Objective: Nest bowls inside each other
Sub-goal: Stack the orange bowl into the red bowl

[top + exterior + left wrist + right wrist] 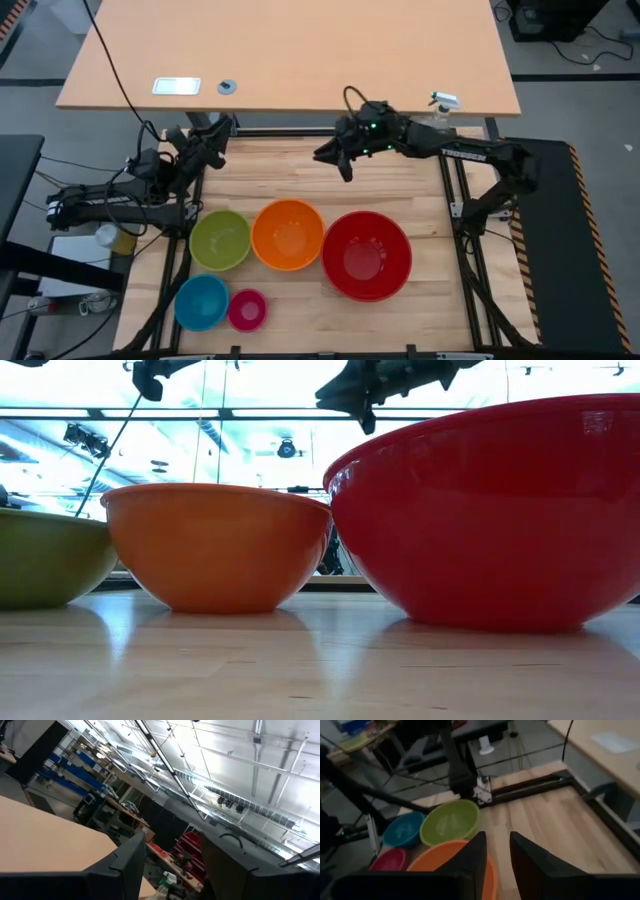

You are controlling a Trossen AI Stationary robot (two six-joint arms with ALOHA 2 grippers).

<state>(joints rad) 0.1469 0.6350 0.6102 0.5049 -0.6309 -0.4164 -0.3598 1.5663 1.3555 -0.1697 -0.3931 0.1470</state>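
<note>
Five bowls stand on their bases on the wooden table: a big red one (366,255), an orange one (288,235) and a green one (220,240) in a row, with a blue one (201,302) and a small pink one (247,310) nearer the front. My right gripper (337,160) hangs above the table's far middle, beyond the orange bowl (435,860). It slants down, open by a narrow gap, with nothing between its fingers. My left gripper (212,140) waits raised at the far left, open and tipped upward.
A light wooden desk (300,50) lies beyond the far edge, with a white card (176,86) and a small round thing (227,87) on it. Black frame rails (455,200) run along the table's sides. The far half of the table top (400,180) is mostly bare wood.
</note>
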